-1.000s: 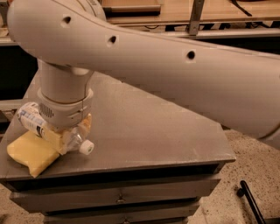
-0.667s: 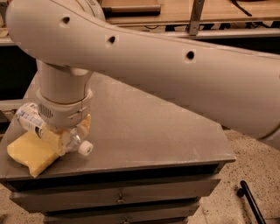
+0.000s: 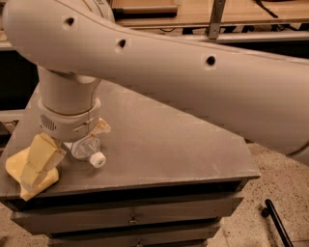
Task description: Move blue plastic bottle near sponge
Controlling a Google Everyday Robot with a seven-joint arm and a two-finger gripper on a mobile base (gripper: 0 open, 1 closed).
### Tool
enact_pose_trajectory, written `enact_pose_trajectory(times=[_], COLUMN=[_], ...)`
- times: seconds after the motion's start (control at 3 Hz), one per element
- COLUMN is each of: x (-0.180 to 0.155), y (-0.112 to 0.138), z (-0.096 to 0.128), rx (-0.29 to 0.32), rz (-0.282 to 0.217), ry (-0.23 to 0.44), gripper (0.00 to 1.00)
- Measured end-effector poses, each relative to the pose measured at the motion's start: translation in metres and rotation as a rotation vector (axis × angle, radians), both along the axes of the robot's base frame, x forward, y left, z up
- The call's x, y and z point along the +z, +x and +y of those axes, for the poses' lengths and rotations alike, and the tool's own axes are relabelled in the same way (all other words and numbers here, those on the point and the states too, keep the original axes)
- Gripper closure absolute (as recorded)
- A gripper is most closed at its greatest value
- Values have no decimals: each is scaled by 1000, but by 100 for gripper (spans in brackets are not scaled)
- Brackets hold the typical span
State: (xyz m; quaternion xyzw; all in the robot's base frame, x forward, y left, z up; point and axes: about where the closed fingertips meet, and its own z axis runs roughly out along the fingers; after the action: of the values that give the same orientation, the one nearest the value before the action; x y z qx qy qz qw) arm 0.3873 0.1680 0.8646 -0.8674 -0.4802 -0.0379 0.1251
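Note:
The blue plastic bottle (image 3: 86, 147) lies on its side on the grey table (image 3: 169, 144) near the front left. Its white cap (image 3: 97, 160) points toward the front edge, and its rear end is hidden under my wrist. The sponge (image 3: 30, 182), a pale yellow foam block, lies just left of the bottle at the table's front left corner, very close to it. My gripper (image 3: 71, 143) hangs straight down over the bottle, open. One yellowish finger (image 3: 41, 157) is over the sponge and the other (image 3: 101, 127) is behind the bottle.
My thick white arm (image 3: 193, 72) crosses the top of the view from the right. The table has drawers (image 3: 130, 219) below its front edge. A black rod (image 3: 276, 223) lies on the speckled floor at the lower right. Wooden shelving (image 3: 169, 12) stands behind.
The gripper has risen a little and its fingers have spread away from the bottle. The bottle has stayed on the table beside the sponge.

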Motion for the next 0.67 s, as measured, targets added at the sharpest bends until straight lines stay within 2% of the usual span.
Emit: enact_pose_trajectory(times=[0.33, 0.67], x=[0, 14], y=[0, 4], z=[-1, -26], rx=[-1, -31], rz=[-1, -18], ry=[2, 76], gripper=[0, 0])
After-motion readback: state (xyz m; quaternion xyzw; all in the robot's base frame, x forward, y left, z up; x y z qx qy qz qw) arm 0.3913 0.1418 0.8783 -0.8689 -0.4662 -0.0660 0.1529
